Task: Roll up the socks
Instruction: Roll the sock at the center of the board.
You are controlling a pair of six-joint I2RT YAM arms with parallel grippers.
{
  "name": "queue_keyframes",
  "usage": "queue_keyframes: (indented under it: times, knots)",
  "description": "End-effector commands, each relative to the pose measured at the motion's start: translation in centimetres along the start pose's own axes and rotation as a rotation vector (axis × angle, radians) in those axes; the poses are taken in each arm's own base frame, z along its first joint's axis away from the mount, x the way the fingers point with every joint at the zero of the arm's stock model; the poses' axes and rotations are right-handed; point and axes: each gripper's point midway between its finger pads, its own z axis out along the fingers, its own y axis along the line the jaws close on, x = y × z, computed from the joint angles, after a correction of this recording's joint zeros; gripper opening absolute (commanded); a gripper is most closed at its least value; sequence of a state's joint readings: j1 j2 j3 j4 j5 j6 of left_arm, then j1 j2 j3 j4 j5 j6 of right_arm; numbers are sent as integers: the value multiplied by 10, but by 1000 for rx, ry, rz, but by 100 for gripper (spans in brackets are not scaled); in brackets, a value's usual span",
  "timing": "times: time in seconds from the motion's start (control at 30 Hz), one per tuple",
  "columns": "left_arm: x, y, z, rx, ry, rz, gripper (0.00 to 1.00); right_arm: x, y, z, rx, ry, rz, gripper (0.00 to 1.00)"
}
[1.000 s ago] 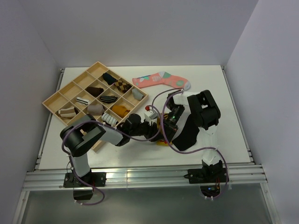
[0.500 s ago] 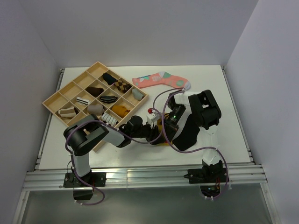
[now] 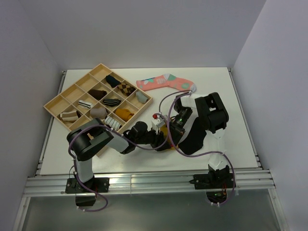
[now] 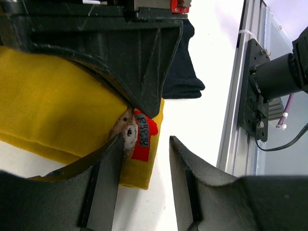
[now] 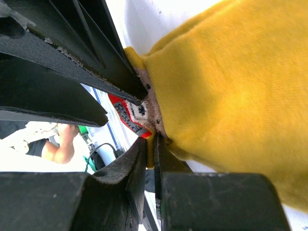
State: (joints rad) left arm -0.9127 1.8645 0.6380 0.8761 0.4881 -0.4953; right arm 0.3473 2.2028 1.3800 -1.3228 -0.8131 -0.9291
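Table (image 3: 231,96) with both arms meeting low near its front edge. Wooden tray (image 3: 72,84) at left rear, several compartments each holding a small sock bundle (image 3: 112,102), others bare; pink patterned sock (image 3: 166,83) flat behind. Black sock (image 3: 195,139) lies under the right arm, just beside the yellow sock (image 4: 57,106). Yellow one seems to run front-to-back, patterned cuff toward the near rail, though it is mostly hidden from above. Right gripper (image 5: 150,139) is pinched tight on that cuff. Left gripper (image 4: 144,144) stands roughly half open, gripping nothing, one finger touching the cuff corner. Both are at the cuff, so rolling probably starts there.
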Motion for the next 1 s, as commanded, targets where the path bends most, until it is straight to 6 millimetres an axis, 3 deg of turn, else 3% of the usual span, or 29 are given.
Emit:
queue_keyframes:
  times: [0.0, 0.2, 0.4, 0.47, 0.6, 0.7, 0.8, 0.97]
  knots:
    - [10, -7, 2, 18, 13, -13, 47, -4, -30, -2, 80, -20, -55, 5]
    - [15, 0, 4, -37, 22, -32, 45, -6, -32, -3, 77, -36, -45, 5]
    - [19, 8, 8, -94, 31, -65, 37, -5, -31, -3, 76, -39, -47, 5]
    - [23, 11, 10, -110, 45, -83, 32, -5, -29, -3, 73, -44, -50, 6]
    - [33, 8, 17, -109, 86, -132, 5, -7, -32, -3, 89, -53, -57, 6]
    - [40, 11, 17, -141, 119, -203, 0, -9, -36, -7, 142, -71, -73, 7]
    - [45, 14, 17, -180, 147, -289, 0, -14, -37, -14, 210, -103, -96, 15]
    - [57, 9, 12, -206, 191, -445, 0, -20, -32, -27, 304, -161, -125, 40]
